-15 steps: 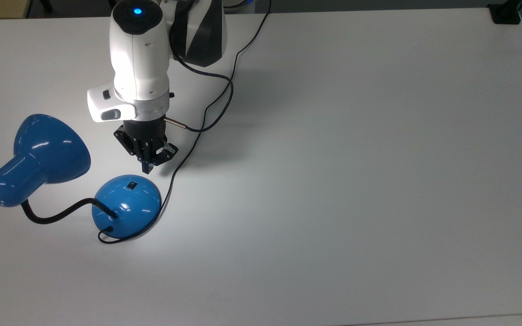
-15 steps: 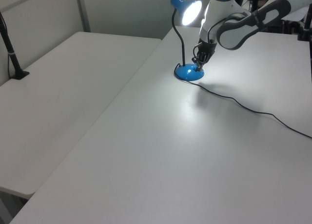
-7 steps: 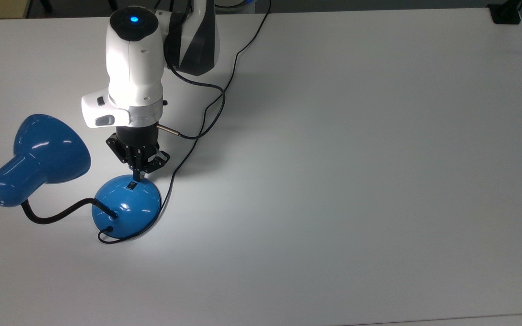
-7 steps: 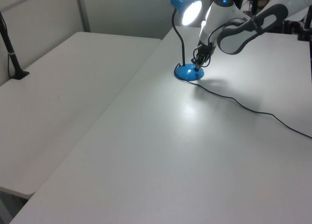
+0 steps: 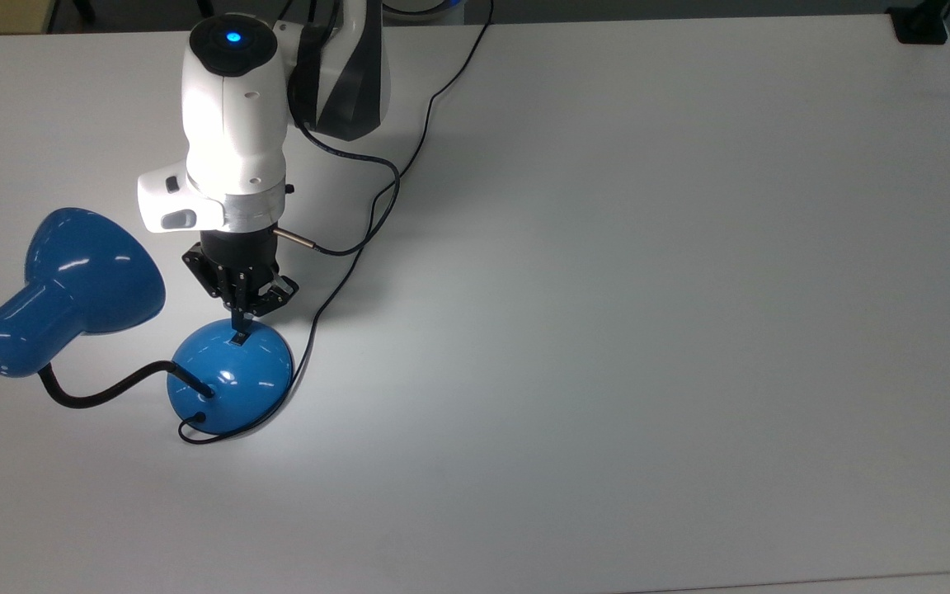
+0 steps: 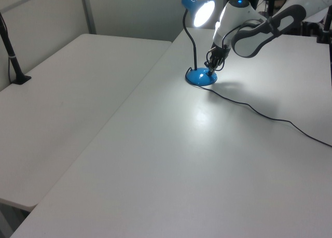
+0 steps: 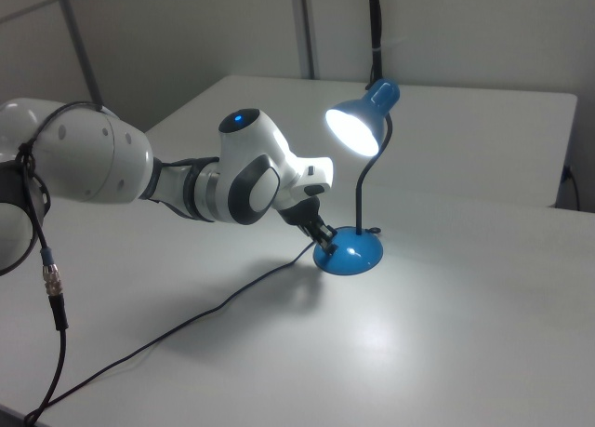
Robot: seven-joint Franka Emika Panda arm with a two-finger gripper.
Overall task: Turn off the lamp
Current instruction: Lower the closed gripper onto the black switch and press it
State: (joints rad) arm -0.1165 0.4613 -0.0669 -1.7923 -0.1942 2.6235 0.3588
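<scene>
Lamp [image 5: 71, 289]: lit, shining on the bench [image 5: 648, 289].
Gripper [image 5: 238, 328]: pinched together, holding nothing, tip on the switch [image 5: 240, 338].
Do well: press softly, straight down, without sliding off.

The worktop [image 5: 648, 289] is white and matte, with a bright pool of light at about 8 o'clock in the top view. In the left view a second white table [image 6: 57, 108] stands beside it at 9 o'clock. Behind are plain grey walls [image 7: 186, 46] with metal posts [image 7: 302, 27].
</scene>
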